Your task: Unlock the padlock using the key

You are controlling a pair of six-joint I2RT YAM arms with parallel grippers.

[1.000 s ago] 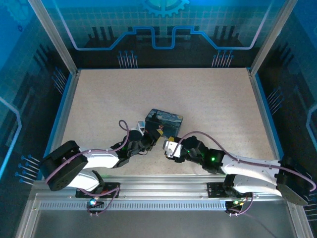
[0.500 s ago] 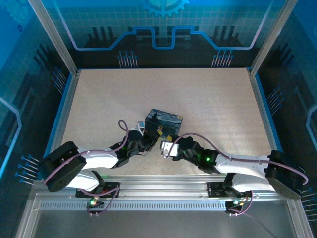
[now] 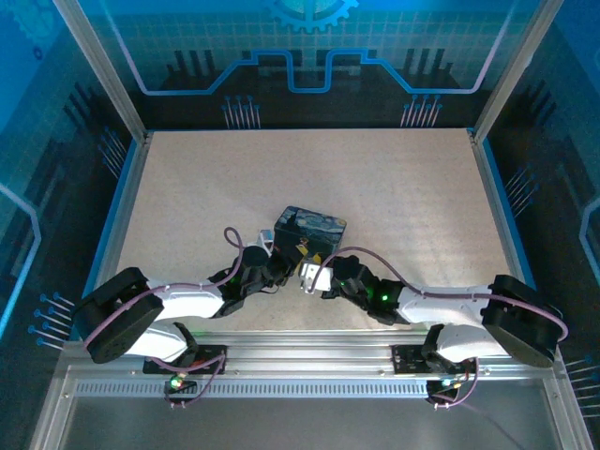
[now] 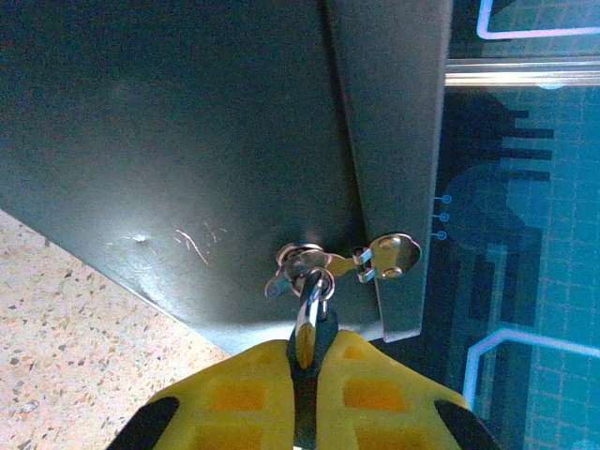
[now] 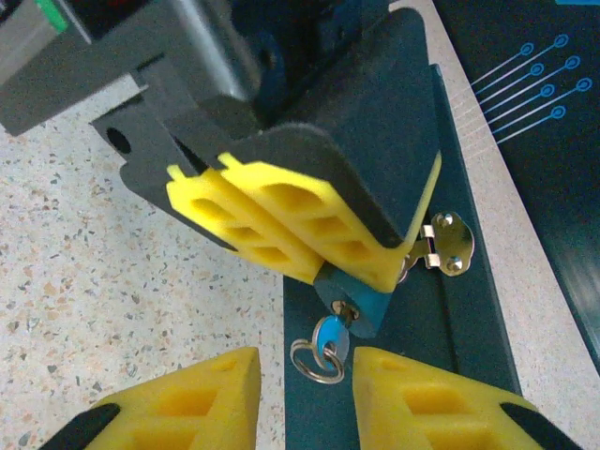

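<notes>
Pinch the key and turn it slowly

The left hand point(image 4: 309, 361) is shut tight on the padlock point(image 5: 366, 300), which hangs at the tin's point(image 3: 314, 225) clasp. The key point(image 5: 328, 337) seems to sit in the padlock. It is between the open fingers of the right hand point(image 5: 305, 394) and does not touch them. Pinch the key's flat head in the middle, then twist gently while the left hand holds firm.

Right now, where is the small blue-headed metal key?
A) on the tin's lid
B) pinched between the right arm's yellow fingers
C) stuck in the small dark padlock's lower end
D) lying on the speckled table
C: the small blue-headed metal key juts from the lower end of the small dark padlock, with the right arm's yellow fingers apart on either side.
</notes>
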